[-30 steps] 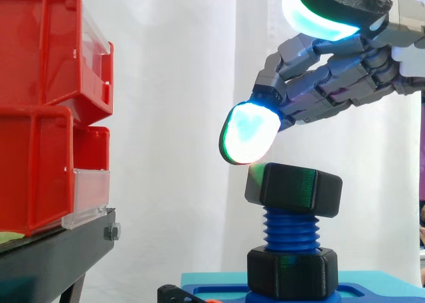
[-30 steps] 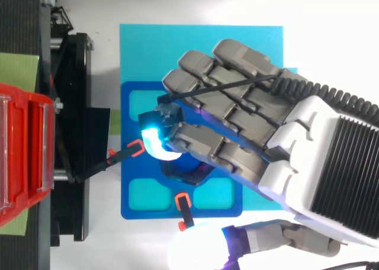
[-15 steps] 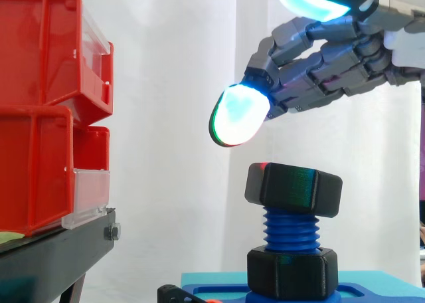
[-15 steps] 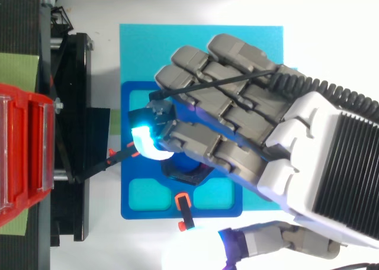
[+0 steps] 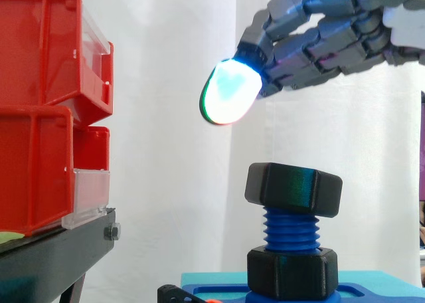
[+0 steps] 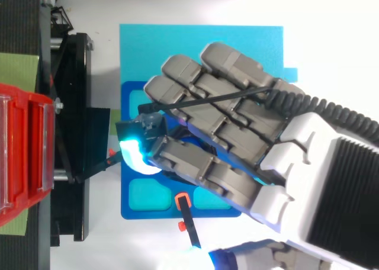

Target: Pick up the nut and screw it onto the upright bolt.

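A black hex nut (image 5: pixel 293 189) sits threaded on the top of the upright blue bolt (image 5: pixel 290 231), tilted, with several threads showing below it. A second black nut (image 5: pixel 292 272) rests at the bolt's foot on the blue base (image 5: pixel 372 292). My hand (image 5: pixel 319 40) hovers well above the top nut, clear of it, with its fingers loosely extended and nothing between them. One glowing fingertip (image 5: pixel 230 92) points down and to the left. From above, the hand (image 6: pixel 237 134) covers the bolt and most of the blue base (image 6: pixel 133 206).
Stacked red bins (image 5: pixel 46 117) stand on a black stand (image 5: pixel 53 256) at the left, with a gap between them and the bolt. A light blue mat (image 6: pixel 177 45) lies under the base. Small orange clamps (image 6: pixel 182 202) sit at the base's edges.
The hand has risen steadily away from the top nut and drifted a little to the left. The nut and bolt have stayed still.
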